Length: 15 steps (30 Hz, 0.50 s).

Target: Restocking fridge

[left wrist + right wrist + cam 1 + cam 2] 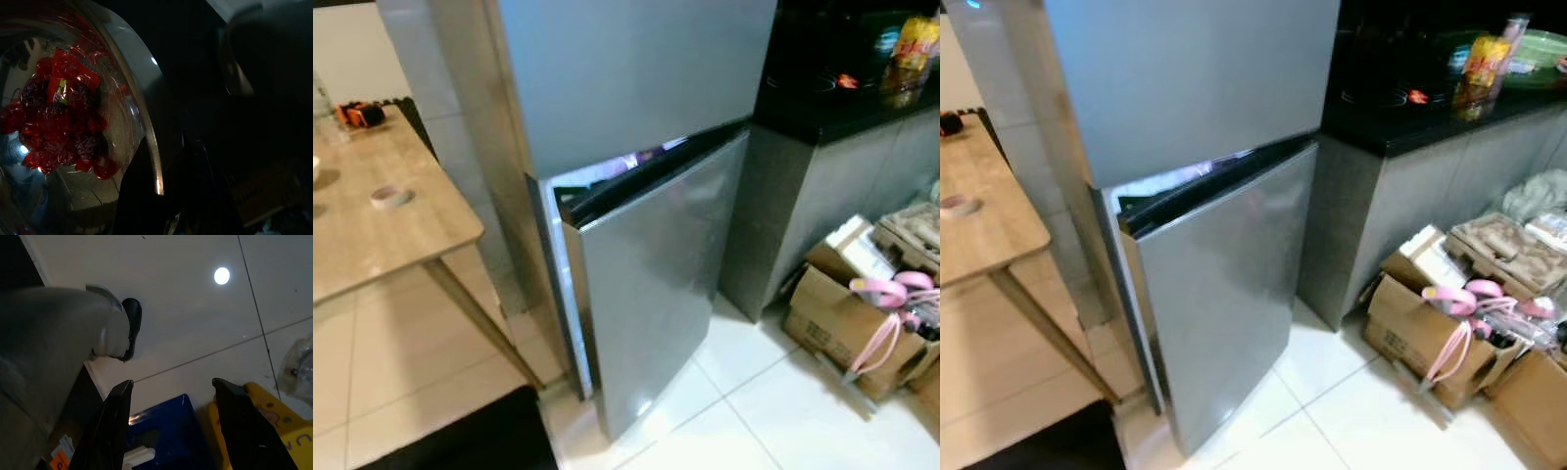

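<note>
Left wrist view: the left tool (161,196) carries a clear bowl of red-wrapped sweets (58,117), its grip unclear. Fridge door (651,284) stands ajar for loading; right tool (173,426) hangs spread, empty.

Silver-grey fridge (646,196) — white floor tiles (783,411), pale wood table (372,225).

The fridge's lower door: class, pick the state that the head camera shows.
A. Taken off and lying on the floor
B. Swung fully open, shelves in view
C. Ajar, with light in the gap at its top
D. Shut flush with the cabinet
C: the lower door of the fridge stands ajar, with light showing in the gap along its top edge.
</note>
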Tool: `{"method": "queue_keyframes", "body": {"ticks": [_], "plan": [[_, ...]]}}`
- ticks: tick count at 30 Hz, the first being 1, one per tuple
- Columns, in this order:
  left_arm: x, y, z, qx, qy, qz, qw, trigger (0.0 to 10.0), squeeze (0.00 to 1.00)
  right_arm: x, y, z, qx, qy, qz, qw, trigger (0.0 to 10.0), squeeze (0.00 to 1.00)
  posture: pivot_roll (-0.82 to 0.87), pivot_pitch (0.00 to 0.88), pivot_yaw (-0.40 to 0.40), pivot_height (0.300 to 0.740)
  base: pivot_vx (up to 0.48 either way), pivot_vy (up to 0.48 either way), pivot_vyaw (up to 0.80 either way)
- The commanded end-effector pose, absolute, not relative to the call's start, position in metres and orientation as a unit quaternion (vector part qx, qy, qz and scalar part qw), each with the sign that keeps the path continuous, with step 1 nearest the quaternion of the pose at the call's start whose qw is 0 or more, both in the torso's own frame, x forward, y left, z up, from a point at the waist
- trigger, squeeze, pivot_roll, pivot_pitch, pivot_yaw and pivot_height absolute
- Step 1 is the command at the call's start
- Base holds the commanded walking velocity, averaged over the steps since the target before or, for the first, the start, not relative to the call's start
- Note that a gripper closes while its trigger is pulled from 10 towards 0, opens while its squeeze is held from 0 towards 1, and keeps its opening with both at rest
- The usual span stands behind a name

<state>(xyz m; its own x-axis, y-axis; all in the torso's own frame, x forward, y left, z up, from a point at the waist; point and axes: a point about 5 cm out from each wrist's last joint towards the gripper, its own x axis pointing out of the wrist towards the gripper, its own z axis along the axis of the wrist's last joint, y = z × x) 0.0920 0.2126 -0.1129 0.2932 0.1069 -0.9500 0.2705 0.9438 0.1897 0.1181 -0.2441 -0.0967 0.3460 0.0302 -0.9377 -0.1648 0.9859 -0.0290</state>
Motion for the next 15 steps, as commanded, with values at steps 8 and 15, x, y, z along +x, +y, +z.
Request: {"method": "queue_keyframes", "body": {"ticks": [8,15], "plan": [[0.106,0.218,-0.108,0.168,0.568,-0.035,0.805,10.0,0.0,0.151,-0.238,-0.085,-0.077,0.499,0.091,0.858,10.0,0.0,-0.1,0.008,0.001,0.74,0.0,0.0,0.0],[0.1,0.213,-0.111,0.165,0.577,-0.047,0.798,10.0,0.0,0.246,-0.269,-0.01,0.057,0.272,0.066,0.958,10.0,0.0,-0.1,0.007,0.0,0.74,0.0,0.0,0.0]]}}
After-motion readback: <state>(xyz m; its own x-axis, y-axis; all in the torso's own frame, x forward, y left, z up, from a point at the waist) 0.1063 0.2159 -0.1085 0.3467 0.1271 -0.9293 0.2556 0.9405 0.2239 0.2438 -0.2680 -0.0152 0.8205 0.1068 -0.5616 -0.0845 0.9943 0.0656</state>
